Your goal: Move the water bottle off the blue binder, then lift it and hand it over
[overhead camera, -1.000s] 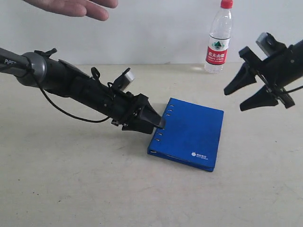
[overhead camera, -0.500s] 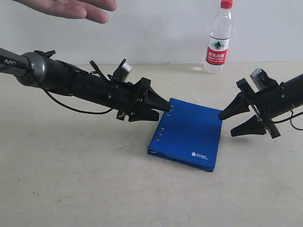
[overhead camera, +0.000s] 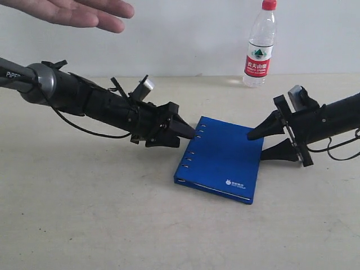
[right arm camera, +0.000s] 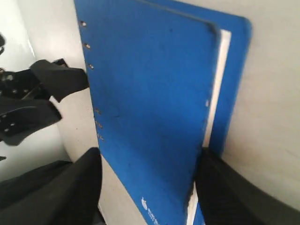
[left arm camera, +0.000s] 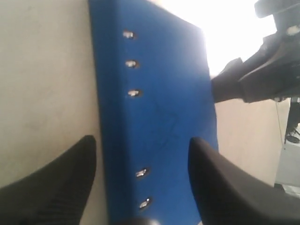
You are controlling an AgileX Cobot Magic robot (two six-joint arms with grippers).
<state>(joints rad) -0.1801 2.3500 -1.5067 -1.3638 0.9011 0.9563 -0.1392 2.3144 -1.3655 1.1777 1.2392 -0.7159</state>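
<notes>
Beige table [overhead camera: 84, 219] carries the blue binder [overhead camera: 222, 160] lying flat in the near middle. The left gripper [overhead camera: 187, 139] is at its nine o'clock spine edge with jaws spread and empty, and the right gripper [overhead camera: 255, 147] is at its three o'clock edge with jaws wide, straddling the page-side corner. Farther back, at the binder's one o'clock and well apart, the water bottle [overhead camera: 260, 48] stands upright on the table, and farthest off at eleven o'clock a person's open hand [overhead camera: 73, 11] hovers
</notes>
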